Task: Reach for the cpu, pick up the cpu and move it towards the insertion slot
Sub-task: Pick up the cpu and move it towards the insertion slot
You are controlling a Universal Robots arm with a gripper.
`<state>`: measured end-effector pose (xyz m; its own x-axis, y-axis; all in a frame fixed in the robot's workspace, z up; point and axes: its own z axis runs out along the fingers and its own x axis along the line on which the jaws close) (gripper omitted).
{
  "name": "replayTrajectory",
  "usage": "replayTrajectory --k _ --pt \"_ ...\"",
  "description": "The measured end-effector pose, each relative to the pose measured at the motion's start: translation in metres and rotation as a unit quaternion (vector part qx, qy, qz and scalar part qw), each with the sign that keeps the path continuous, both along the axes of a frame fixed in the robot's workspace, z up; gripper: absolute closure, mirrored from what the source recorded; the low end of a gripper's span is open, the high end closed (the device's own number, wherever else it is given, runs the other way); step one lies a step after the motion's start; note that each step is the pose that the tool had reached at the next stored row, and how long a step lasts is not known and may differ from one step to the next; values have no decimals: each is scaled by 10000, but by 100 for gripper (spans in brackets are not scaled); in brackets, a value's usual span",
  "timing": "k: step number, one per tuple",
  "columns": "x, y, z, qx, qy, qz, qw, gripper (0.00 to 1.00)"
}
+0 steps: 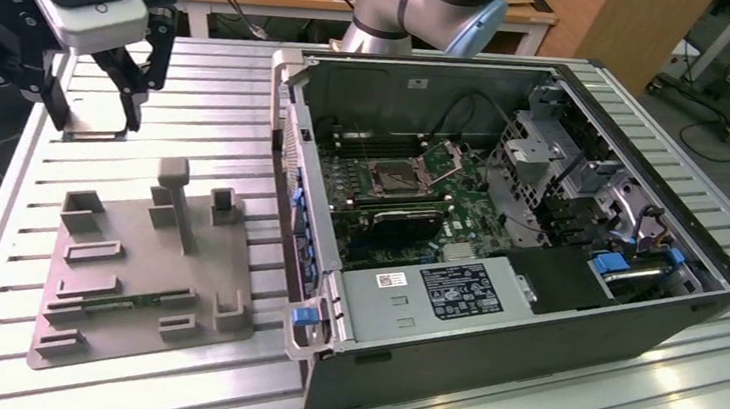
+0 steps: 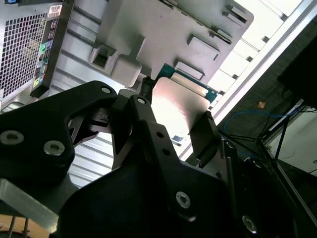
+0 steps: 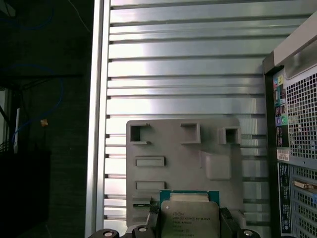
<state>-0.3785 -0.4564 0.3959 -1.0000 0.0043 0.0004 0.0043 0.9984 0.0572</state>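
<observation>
My gripper hangs over the slatted table at the exterior view's far left, beyond the grey tray. It is shut on the cpu, a flat square chip with a silvery top and a green rim. In the second wrist view the cpu sits between the two black fingers, lifted clear of the tray. From outside, the cpu shows as a pale plate between the fingertips. The insertion slot lies on the motherboard inside the open computer case, its silver bracket hinged up.
A thin green memory stick lies in the tray's near end, and one tall upright post rises from the tray. The case's side wall stands between the tray and the motherboard. The arm's base is behind the case.
</observation>
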Motion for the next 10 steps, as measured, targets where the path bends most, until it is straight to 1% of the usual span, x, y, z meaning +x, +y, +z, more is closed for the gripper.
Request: replayTrajectory --k 10 --pt "49 -1 1 -1 1 1 10000 45"
